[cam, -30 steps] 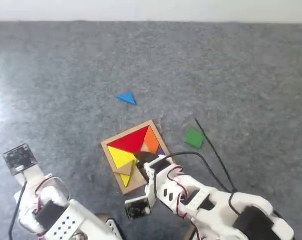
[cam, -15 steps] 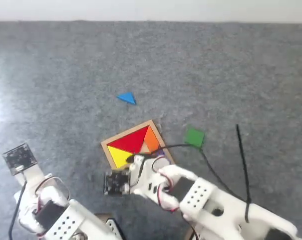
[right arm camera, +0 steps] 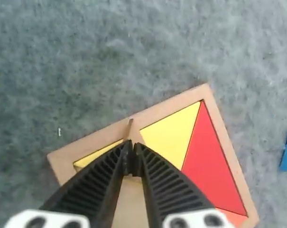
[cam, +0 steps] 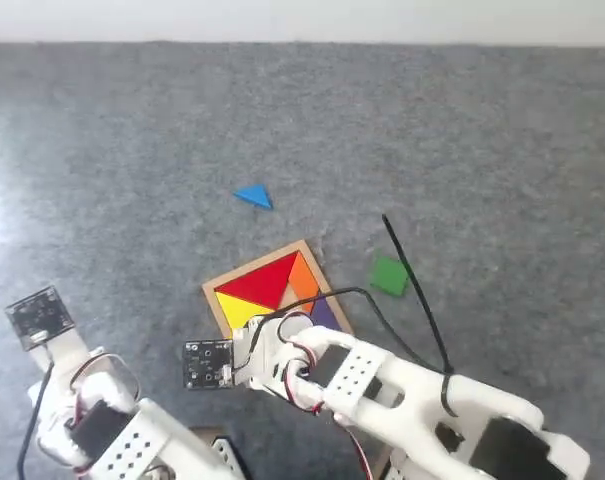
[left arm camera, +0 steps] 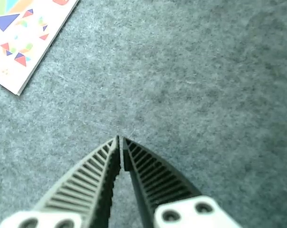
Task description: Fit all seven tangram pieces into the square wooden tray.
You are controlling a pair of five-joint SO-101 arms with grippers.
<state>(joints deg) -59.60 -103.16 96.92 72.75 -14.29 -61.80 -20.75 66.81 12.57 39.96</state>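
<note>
Views, overhead and wrist, of tangram assembly on grey mat. Square wooden tray is seen toward the front of the mat, turned corner-on, w/ its near half covered by the R arm.

Four pieces are seen seated inside the tray:
- red triangle, along the far-left side
- orange piece, by the far corner
- yellow triangle, toward the left corner
- purple piece, toward the right

A narrower yellow piece is shown in the R wrist view, beside the large yellow one.

R gripper is held low over the tray, just inside its rim, fingers clenched together. A thin brown sliver is seen just past the tips; whether it is gripped cannot be told.

Two pieces are found outside the tray: blue triangle, well beyond it, and green square, near its right side. Black cable is draped past the green square's edge.

L arm is placed at front-left. L gripper is pressed closed on nothing, above the mat, w/ a printed pattern sheet nearby.
</note>
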